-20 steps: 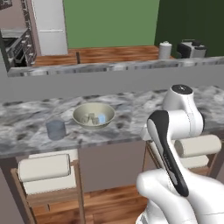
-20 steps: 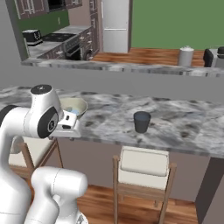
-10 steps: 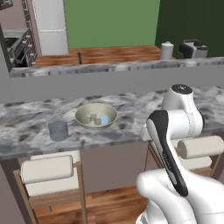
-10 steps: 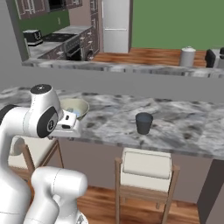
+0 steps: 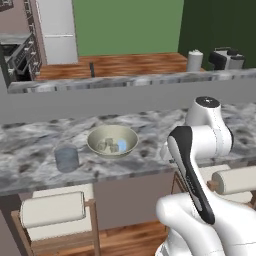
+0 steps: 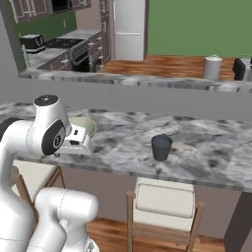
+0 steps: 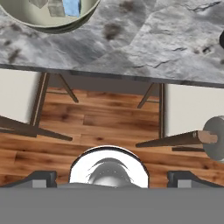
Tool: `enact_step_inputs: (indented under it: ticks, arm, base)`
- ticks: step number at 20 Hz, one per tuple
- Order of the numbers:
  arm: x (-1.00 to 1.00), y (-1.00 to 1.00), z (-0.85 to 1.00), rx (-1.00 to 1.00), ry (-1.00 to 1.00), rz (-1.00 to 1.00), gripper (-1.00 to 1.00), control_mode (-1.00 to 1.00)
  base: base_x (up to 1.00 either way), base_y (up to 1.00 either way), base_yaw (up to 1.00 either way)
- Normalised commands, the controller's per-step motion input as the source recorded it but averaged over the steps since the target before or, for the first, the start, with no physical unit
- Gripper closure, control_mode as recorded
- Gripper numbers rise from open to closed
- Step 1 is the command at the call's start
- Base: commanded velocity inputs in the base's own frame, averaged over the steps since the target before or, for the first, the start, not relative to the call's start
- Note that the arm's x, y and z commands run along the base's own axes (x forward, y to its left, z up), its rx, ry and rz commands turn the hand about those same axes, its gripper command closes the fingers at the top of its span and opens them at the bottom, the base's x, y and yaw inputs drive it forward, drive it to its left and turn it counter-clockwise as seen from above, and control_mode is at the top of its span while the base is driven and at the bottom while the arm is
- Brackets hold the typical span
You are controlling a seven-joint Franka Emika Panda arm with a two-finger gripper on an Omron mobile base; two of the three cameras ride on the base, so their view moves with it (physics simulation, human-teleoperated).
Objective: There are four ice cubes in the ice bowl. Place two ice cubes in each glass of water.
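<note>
The beige ice bowl (image 5: 131, 145) sits mid-counter with several pale ice cubes (image 5: 112, 145) in it, one of them light blue. One grey glass of water (image 5: 66, 158) stands to its left, and another glass of water (image 6: 161, 147) stands well to its right. My gripper (image 7: 112, 177) hangs in front of the counter's near edge, pointing down at the floor, open and empty. In the hand view the ice bowl (image 7: 52, 27) and its ice cubes (image 7: 57, 6) lie at the top left. My hand (image 6: 78, 140) covers part of the ice bowl (image 6: 87, 125).
Padded stools (image 5: 52, 210) (image 6: 165, 199) stand under the counter's overhang (image 7: 131, 48), with wood floor (image 7: 105, 118) below my hand. A raised grey ledge (image 5: 125, 82) runs behind the worktop. A canister (image 5: 194, 61) and a toaster (image 5: 227, 57) sit on the far counter.
The whole picture has slid slightly down in both base views, so the camera has moved toward the counter. The arm holds its pose and the gripper stays open.
</note>
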Motion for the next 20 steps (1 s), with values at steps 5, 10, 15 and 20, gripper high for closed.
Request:
enact_step_inputs:
  ticks: [5,10,15,20]
  arm:
    - [0.0,0.0,0.0,0.0,0.0,0.0,-1.0,1.0]
    - [0.0,0.0,0.0,0.0,0.0,0.0,-1.0,1.0]
    - [0.0,0.0,0.0,0.0,0.0,0.0,-1.0,1.0]
    - [0.0,0.0,0.0,0.0,0.0,0.0,-1.0,1.0]
  base:
    - [0.42,0.18,0.0]
    - [0.44,0.16,0.0]
    - [0.43,0.24,0.0]
    - [0.24,0.58,0.0]
